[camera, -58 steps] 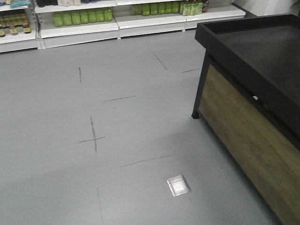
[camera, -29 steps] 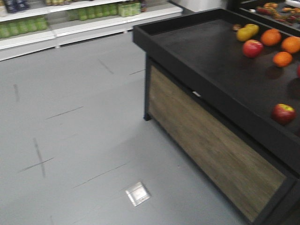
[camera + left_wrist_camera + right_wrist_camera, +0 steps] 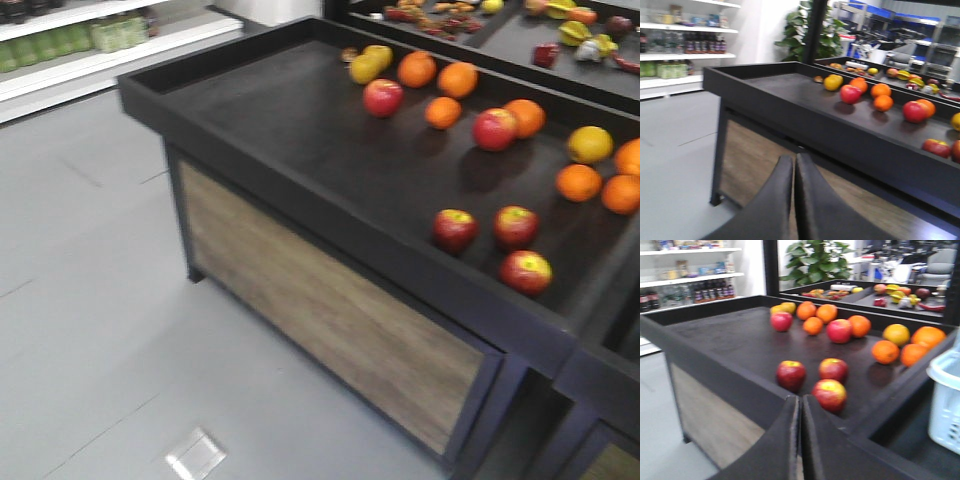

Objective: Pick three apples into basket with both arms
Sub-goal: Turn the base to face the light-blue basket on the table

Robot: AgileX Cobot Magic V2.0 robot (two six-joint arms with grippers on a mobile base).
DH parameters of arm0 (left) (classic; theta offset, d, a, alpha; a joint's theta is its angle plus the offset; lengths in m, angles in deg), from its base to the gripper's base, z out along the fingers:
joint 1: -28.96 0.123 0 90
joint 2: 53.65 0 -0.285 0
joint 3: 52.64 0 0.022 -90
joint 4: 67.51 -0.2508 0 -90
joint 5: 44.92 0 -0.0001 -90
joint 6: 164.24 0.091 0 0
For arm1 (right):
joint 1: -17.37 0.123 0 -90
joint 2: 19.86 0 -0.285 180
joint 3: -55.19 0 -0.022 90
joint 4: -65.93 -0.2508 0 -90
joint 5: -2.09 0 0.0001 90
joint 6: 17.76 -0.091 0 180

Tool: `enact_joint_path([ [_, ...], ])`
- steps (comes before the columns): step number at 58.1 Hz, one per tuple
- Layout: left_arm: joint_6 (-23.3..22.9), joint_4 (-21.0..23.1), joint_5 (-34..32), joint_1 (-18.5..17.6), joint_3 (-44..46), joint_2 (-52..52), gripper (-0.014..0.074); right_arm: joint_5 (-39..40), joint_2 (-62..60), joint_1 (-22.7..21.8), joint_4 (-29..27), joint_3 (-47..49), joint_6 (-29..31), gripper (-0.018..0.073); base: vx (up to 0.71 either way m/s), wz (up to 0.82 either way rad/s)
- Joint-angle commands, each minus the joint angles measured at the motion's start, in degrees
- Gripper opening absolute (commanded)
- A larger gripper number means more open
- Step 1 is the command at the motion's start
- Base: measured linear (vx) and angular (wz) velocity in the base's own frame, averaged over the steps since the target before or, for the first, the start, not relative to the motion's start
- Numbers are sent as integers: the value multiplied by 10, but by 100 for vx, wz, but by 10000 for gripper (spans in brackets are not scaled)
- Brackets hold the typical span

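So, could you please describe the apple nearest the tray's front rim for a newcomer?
Find the black display tray on the wood-panelled stand. Near its front rim, apart from the oranges, three red apples cluster. Yours is the front apple, closest to the rim, the other two side by side behind it.

Oranges (image 3: 417, 68), 2 lemons (image 3: 364, 69) on black display table (image 3: 290, 125) — bottle shelves (image 3: 110, 57) behind.

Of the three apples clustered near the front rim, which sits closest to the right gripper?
The yellow-topped front apple, just beyond the right gripper; the left apple and back apple lie farther in.
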State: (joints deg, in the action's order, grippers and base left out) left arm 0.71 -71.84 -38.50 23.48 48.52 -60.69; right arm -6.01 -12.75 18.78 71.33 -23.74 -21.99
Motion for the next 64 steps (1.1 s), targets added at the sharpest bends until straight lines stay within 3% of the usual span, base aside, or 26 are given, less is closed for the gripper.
enact_joint_path([
  [1,-4,1,-39,-4,14,7,-6,41,-6,-3,5,-7,4,-5,14,-57],
  [64,-4,1,-39,-4,14,7,-6,41,-6,-3,5,-7,4,-5,11,-50],
])
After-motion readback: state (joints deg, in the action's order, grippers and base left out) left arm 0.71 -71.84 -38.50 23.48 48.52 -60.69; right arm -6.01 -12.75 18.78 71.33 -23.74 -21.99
